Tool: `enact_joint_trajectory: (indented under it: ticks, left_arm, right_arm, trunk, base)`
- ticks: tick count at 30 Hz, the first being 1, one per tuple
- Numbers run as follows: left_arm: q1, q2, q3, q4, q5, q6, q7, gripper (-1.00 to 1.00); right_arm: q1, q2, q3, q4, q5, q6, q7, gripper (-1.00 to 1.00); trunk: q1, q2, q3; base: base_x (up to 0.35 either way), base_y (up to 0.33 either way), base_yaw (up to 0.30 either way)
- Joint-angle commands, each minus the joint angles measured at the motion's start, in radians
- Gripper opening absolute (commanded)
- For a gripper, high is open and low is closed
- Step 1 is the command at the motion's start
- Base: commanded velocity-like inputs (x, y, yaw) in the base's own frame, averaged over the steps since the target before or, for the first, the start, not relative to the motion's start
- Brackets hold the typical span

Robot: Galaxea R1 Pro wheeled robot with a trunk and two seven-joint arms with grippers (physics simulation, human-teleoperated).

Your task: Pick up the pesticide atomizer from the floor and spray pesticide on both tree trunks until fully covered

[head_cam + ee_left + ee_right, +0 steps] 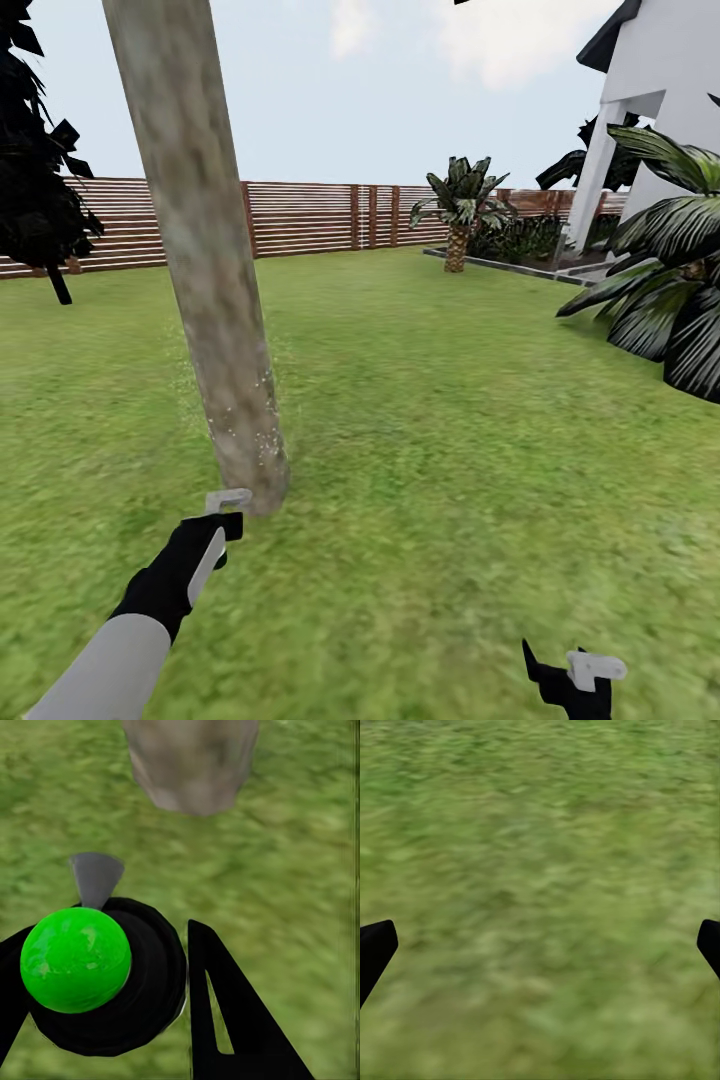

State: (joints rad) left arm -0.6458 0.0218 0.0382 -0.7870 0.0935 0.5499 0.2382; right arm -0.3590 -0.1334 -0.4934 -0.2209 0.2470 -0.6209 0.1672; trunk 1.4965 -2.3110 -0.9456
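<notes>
One tree trunk (pixel 205 270), crown cut off; left fingers (pixel 240 1020) clamp one atomizer (pixel 105 979) near its base; right fingers (pixel 375 949) apart.

I count one trunk (pixel 205 270) just ahead of my left pincer (pixel 226 508), and one atomizer (pixel 105 975) in it. Two pincers in all, counting my right (pixel 580 675). One palm (pixel 458 215) far ahead; perhaps two bushes (pixel 670 290), blurred.
</notes>
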Motion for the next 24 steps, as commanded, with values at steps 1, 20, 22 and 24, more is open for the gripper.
enact_joint_trajectory:
  ticks: [1, 20, 22, 24]
  left_arm:
    - [-0.004, -0.006, -0.002, 0.000, -0.002, 0.005, 0.003, -1.00]
    - [-0.059, 0.054, -0.034, 0.000, -0.002, 0.056, 0.109, -1.00]
    - [-0.060, 0.032, -0.039, -0.001, -0.001, 0.056, 0.108, -1.00]
    - [-0.065, 0.000, -0.069, -0.005, -0.001, 0.056, 0.109, -1.00]
  right_arm:
    - [0.000, 0.000, 0.000, 0.000, 0.000, 0.000, 0.000, 1.00]
    - [0.000, 0.000, 0.001, -0.002, 0.002, 0.001, 0.000, 1.00]
    - [0.000, 0.000, 0.001, -0.001, 0.002, 0.001, 0.000, 1.00]
    - [0.000, 0.000, 0.000, -0.001, 0.002, 0.001, 0.000, 1.00]
  trunk:
    - [0.000, 0.000, 0.000]
    - [0.000, 0.000, 0.000]
    - [0.000, 0.000, 0.000]
    - [0.000, 0.000, 0.000]
  base:
    - [0.000, 0.000, 0.000]
    - [0.000, 0.000, 0.000]
    - [0.000, 0.000, 0.000]
    - [0.000, 0.000, 0.000]
